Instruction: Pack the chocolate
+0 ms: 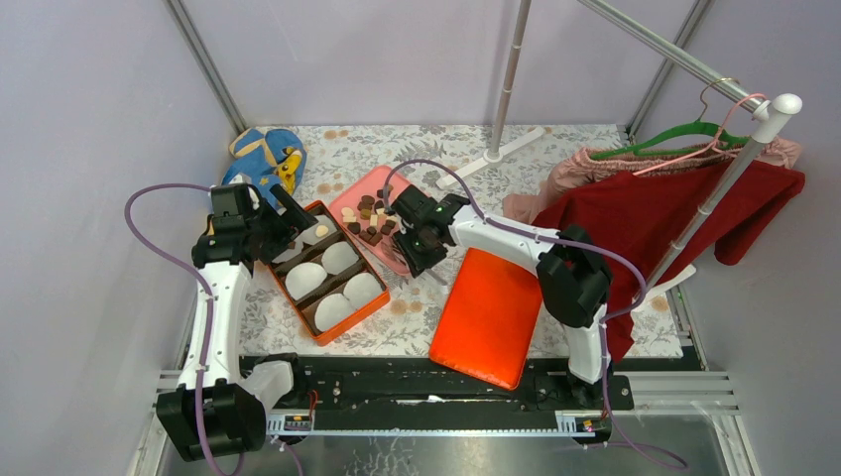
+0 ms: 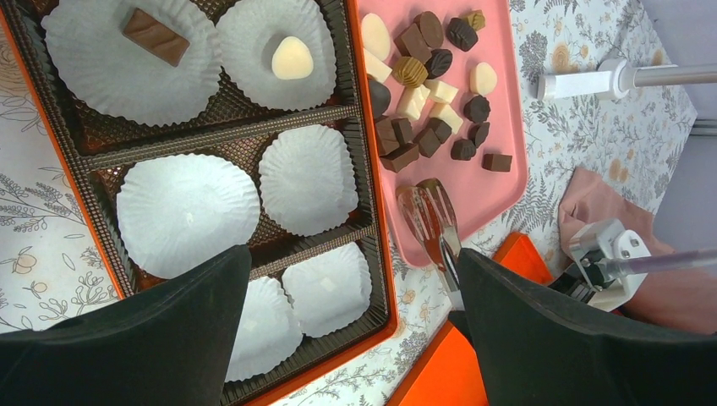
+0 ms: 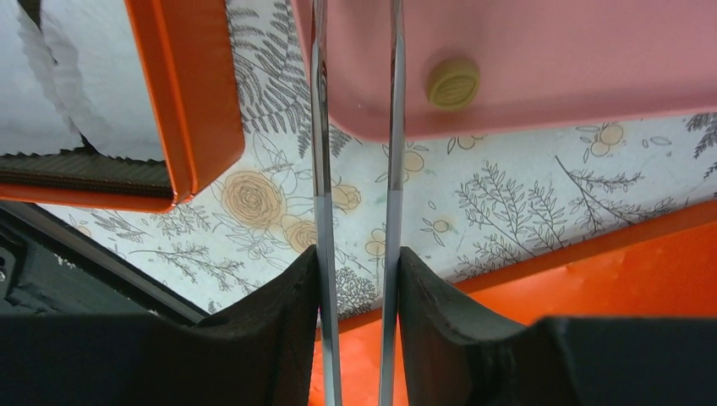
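Note:
The chocolate [image 1: 372, 218] [image 2: 431, 85] lies as a heap of dark, light brown and cream pieces on a pink tray [image 1: 349, 196] [image 2: 507, 101]. In the orange box [image 1: 349, 322] [image 2: 385, 254], white paper liners fill the compartments; one holds a brown bar [image 2: 156, 36], another a cream piece [image 2: 292, 61]. My left gripper [image 1: 288, 223] [image 2: 353, 250] hangs open over the box's far end, nothing between its fingers. My right gripper [image 1: 412, 243] [image 3: 358, 254] is shut on metal tongs [image 3: 320, 169] [image 2: 431, 216], whose tips reach over the tray's near edge. A tan round piece [image 3: 452, 82] sits close to them.
An orange lid [image 1: 486, 317] [image 3: 592, 288] lies right of the box, under the right arm. A white pole base [image 1: 496, 151] stands behind the tray. Red and pink clothes [image 1: 655, 208] hang on a rack at the right. A blue and yellow bag [image 1: 263, 159] lies at the back left.

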`<state>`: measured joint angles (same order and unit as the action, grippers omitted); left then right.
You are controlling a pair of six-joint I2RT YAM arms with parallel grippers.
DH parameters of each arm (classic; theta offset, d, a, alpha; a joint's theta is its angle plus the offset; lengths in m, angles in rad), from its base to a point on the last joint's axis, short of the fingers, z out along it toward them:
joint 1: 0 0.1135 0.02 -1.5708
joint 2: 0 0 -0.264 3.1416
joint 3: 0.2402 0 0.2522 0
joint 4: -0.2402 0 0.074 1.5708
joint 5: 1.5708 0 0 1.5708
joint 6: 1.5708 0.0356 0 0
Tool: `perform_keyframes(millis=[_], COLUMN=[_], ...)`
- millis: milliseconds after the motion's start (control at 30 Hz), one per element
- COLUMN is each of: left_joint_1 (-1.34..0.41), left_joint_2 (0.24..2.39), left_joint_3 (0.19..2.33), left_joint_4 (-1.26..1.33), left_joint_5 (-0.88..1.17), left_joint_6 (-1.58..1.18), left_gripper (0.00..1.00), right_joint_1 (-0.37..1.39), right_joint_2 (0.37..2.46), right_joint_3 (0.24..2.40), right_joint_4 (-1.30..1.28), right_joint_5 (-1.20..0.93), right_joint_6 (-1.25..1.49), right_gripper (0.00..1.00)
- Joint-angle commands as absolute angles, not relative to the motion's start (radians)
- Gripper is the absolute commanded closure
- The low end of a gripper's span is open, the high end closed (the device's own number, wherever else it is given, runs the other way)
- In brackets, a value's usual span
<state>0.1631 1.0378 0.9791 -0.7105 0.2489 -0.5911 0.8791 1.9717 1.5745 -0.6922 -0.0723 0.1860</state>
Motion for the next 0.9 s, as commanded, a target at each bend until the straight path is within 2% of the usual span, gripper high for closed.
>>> perform_keyframes(millis=[0, 267, 633, 867], left_joint_1=[0.156, 0.156, 0.157, 0.159], left_joint_2=[1.037, 1.052, 1.075, 1.102], left_joint_3=[0.983, 0.998, 1.044, 1.13], left_joint_4=[-0.667, -0.675, -0.719, -0.794], left_joint_5=[0.272, 0.262, 0.185, 0.128], left_joint_6=[-0.577, -0.563, -0.543, -0.565], left_gripper=[0.01, 0.01, 0.01, 0.01], right_joint_1=[0.892, 0.893, 0.893, 0.904], right_joint_2=[1.964, 1.901, 1.801, 1.807], right_joint_3=[1.648, 1.618, 1.602, 1.712], right_joint_4=[-0.706, -0.709, -0.719, -0.728], right_joint_5=[-0.075, -0.049, -0.006, -0.059], right_joint_6=[0.17, 0.175, 0.188, 0.222], right_gripper=[0.61, 0.69, 0.71, 0.72])
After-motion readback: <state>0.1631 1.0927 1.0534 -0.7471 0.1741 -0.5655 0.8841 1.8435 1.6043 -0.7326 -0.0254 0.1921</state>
